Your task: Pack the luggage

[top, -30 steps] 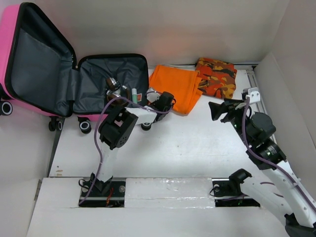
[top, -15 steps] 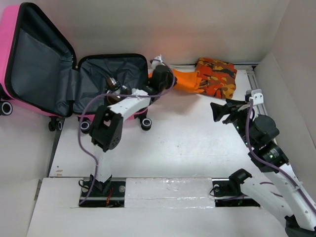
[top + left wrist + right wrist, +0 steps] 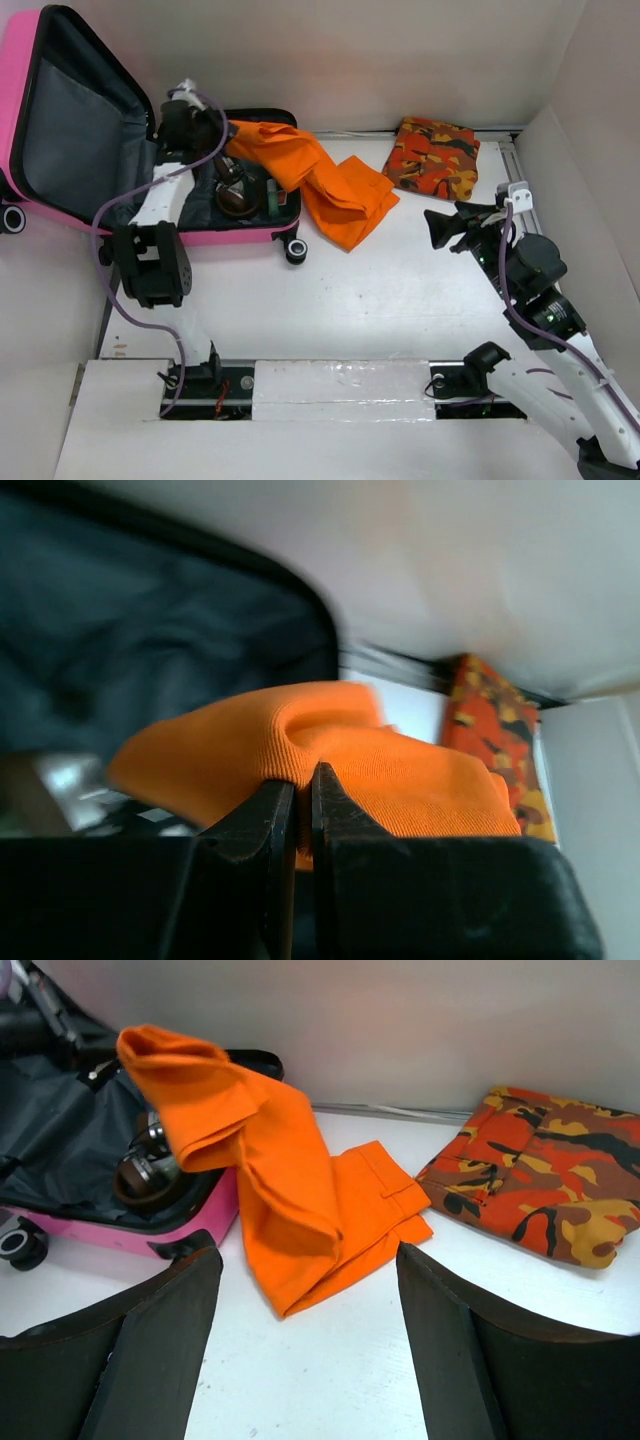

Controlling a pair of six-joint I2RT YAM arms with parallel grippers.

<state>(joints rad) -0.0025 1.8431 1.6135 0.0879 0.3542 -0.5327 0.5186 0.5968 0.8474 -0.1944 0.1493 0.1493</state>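
Fingers (image 3: 262,820) of the left arm are pinching a fold of the orange cloth (image 3: 330,185), closed almost fully, with only the thin ridge of fabric showing between them in the left wrist view. They are hanging over the open luggage (image 3: 230,237), which is lying at about ten o'clock on the surface (image 3: 400,300), its lid propped up and its grey-lined tray facing up. Only the gripped end of the cloth is lying over the tray. The rest is trailing across the pink side wall and spreading on the surface towards two o'clock of the case, probably because it is being held by one edge, so the free length is hanging and unfolding. It looks likely to need gathering before it sits fully inside.

A brown round item and a shiny metal one (image 3: 150,1165) are already resting in the tray, partly under the cloth. The camouflage cloth (image 3: 435,157) is sitting folded at one o'clock, well apart from the case, apparently waiting its turn.

Over at four o'clock, the right arm's fingers (image 3: 150,1330) are standing wide apart and holding nothing, hovering above bare surface and facing the clothes.

No brand, label or writing is showing clearly enough to read.
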